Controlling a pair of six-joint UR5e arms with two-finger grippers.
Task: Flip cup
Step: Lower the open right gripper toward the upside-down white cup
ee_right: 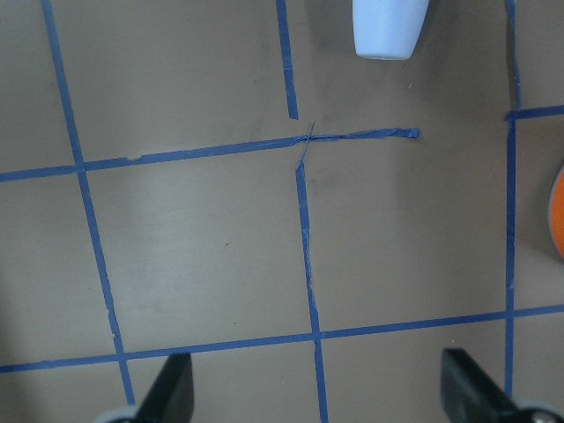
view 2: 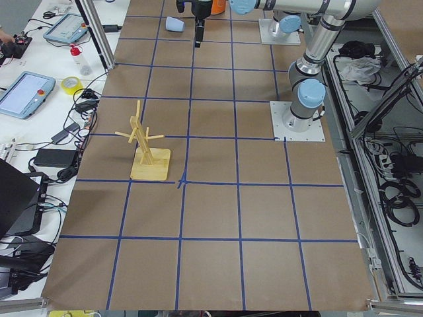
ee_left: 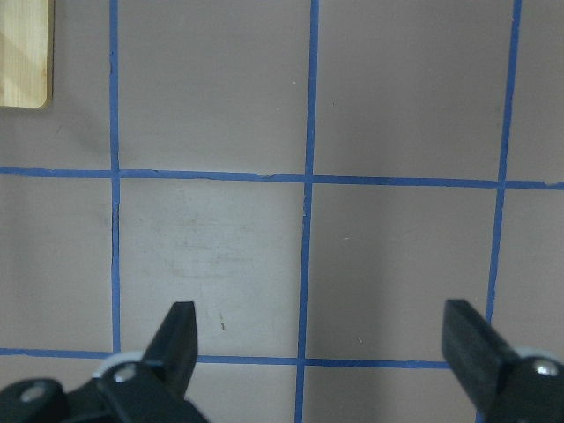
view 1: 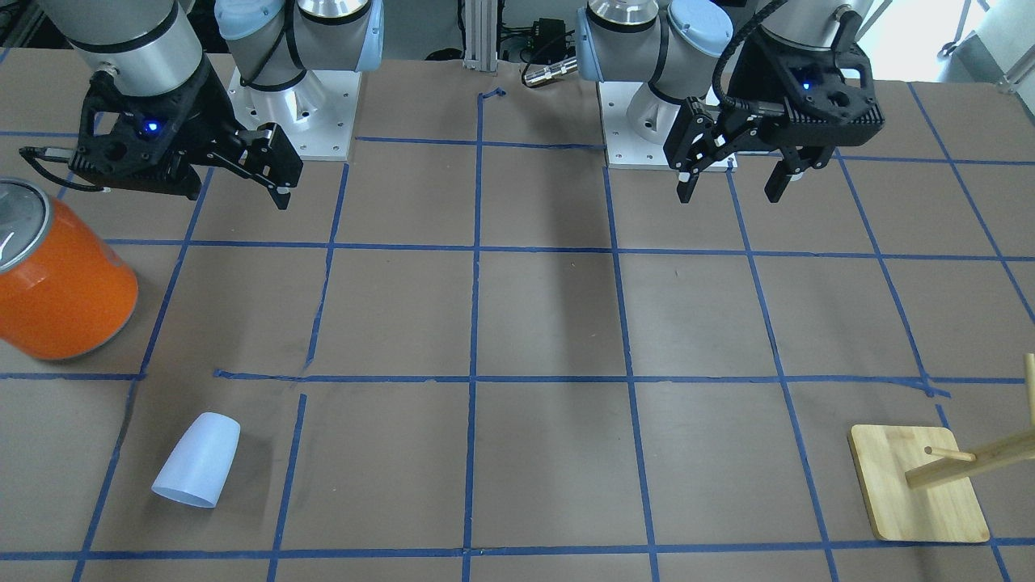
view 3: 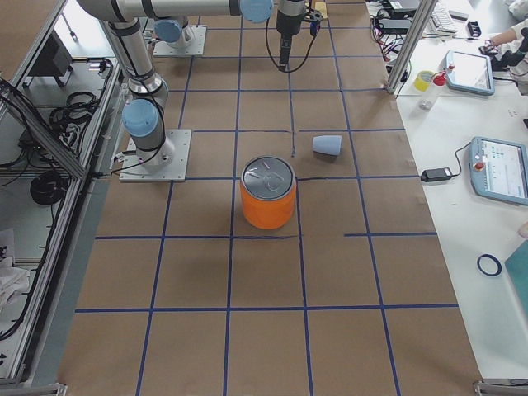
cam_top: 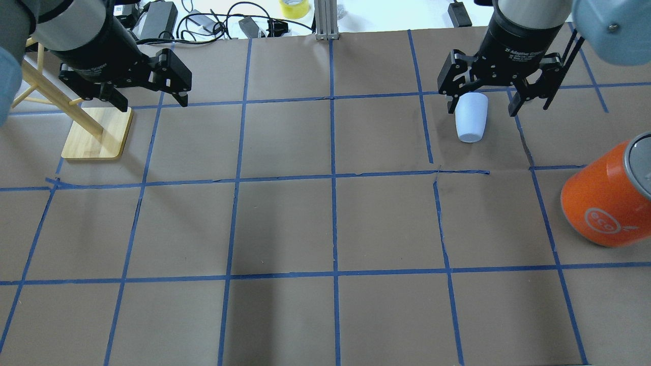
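The pale blue-white cup (view 1: 196, 461) lies on its side on the brown table, its wide mouth pointing away from my base. It also shows in the overhead view (cam_top: 471, 119), the right side view (view 3: 327, 145) and at the top of the right wrist view (ee_right: 383, 26). My right gripper (cam_top: 482, 109) is open and empty. It hangs well above the table on my side of the cup, apart from it (view 1: 238, 194). Its fingers (ee_right: 172, 388) frame bare table. My left gripper (cam_top: 147, 101) is open and empty above the table near the wooden stand (view 1: 729, 194).
A big orange can (cam_top: 605, 203) (view 1: 65, 283) with a silver top stands on my right, between the cup and my base. A wooden peg stand (cam_top: 96, 134) on a square base sits far left (view 1: 918, 485). Blue tape lines grid the table (cam_top: 333, 173).
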